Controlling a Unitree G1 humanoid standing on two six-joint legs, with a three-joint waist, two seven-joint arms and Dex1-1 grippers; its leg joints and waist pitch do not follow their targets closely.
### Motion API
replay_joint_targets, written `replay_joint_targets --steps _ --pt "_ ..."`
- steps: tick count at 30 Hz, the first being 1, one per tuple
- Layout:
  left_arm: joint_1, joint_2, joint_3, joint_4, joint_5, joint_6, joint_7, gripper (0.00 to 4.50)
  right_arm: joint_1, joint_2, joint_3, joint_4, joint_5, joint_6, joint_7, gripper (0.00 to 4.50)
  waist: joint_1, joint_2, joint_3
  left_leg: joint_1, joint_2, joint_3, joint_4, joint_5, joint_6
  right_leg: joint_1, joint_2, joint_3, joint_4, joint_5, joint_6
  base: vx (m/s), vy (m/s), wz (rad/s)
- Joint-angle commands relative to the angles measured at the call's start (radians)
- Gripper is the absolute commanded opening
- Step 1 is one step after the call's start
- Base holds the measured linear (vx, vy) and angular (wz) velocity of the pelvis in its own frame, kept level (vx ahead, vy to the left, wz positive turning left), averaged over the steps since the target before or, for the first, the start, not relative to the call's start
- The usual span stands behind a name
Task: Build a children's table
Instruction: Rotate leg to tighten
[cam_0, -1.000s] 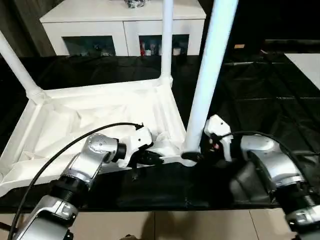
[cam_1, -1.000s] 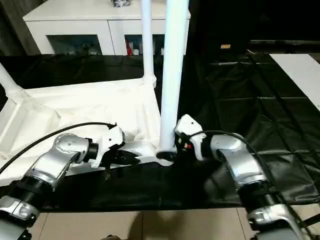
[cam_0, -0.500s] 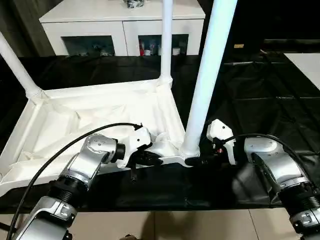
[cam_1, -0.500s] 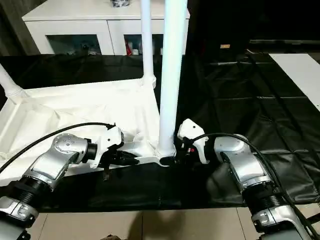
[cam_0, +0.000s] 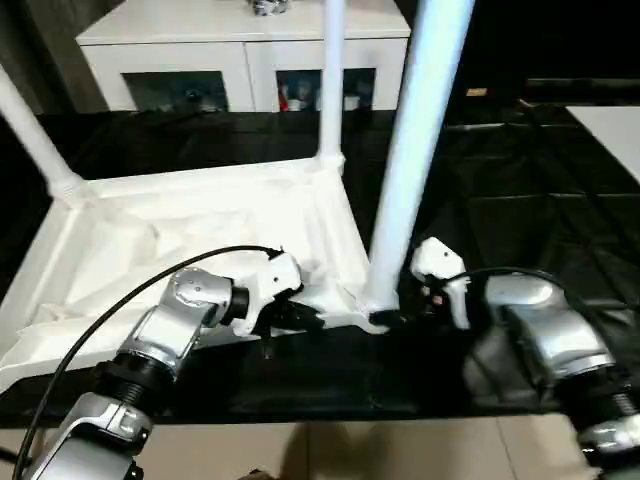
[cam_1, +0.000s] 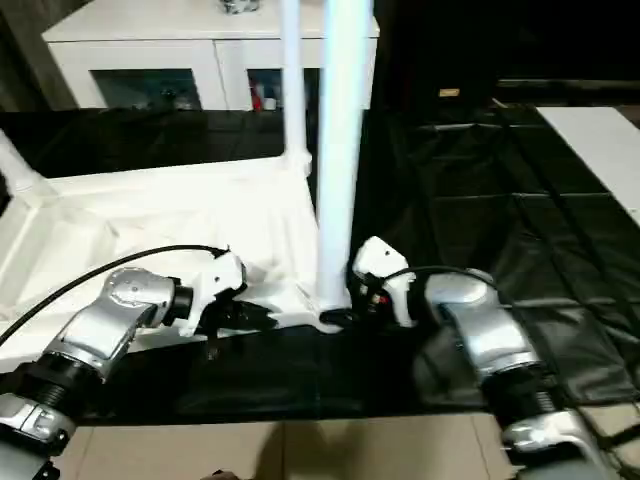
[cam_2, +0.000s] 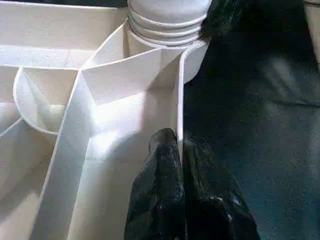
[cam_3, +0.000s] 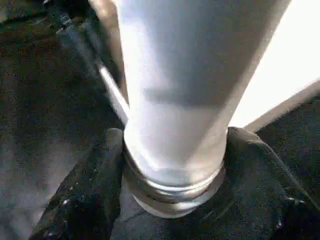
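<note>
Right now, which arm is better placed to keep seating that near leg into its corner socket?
The right. Its end effector has a finger on each side of the near leg just above the socket, while the left end effector is pinched shut on the table top's rim beside that corner, probably steadying it.

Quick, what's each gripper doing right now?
Left gripper: shut on the rim of the white plastic ribbed tabletop.
Right gripper: closed around the base of the long white round leg.
</note>
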Motion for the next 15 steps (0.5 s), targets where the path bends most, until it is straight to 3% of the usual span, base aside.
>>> replay_joint_targets --steps 1,4,7,12,15 --pt "-0.034 -0.071 0.013 0.048 -0.006 -0.004 0.092 0.0 -0.04 0.063 -0.035 0.056 -0.037 0.008 -0.19 2.67 -0.004 -0.023 -0.066 0.019 0.068 -0.035 -0.067 -0.115 0.08 0.04 -0.081 0.05 -0.066 -0.103 -0.252 0.0 0.0 0.0" --pt "-0.067 -0.108 0.021 0.105 0.027 0.002 0.198 0.0 -0.054 0.118 -0.06 0.08 -0.055 0.026 -0.322 2.67 -0.02 -0.023 -0.065 0.022 0.066 -0.038 -0.07 -0.146 0.043 0.041 -0.081 0.05 -0.072 -0.155 -0.243 0.0 0.0 0.0" --pt "-0.125 -0.18 0.046 0.186 0.054 0.037 0.369 0.0 -0.07 0.199 -0.097 0.081 -0.075 0.097 -0.51 2.66 -0.023 -0.02 -0.066 0.025 0.066 -0.038 -0.072 -0.14 0.039 0.039 -0.079 0.052 -0.073 -0.138 -0.237 0.0 0.0 0.0" --pt "-0.188 -0.256 0.074 0.278 0.074 0.063 0.544 0.0 -0.1 0.27 -0.113 0.128 -0.133 0.112 -0.712 2.66 -0.023 -0.018 -0.071 0.021 0.061 -0.036 -0.066 -0.088 0.055 0.042 -0.081 0.053 -0.067 -0.045 -0.249 0.0 0.0 0.0" --pt "-0.228 -0.301 0.079 0.341 0.088 0.051 0.627 0.0 -0.126 0.314 -0.086 0.174 -0.178 0.104 -0.794 2.66 -0.021 -0.016 -0.072 0.021 0.061 -0.036 -0.065 -0.083 0.063 0.045 -0.082 0.051 -0.068 -0.033 -0.251 0.0 0.0 0.0"
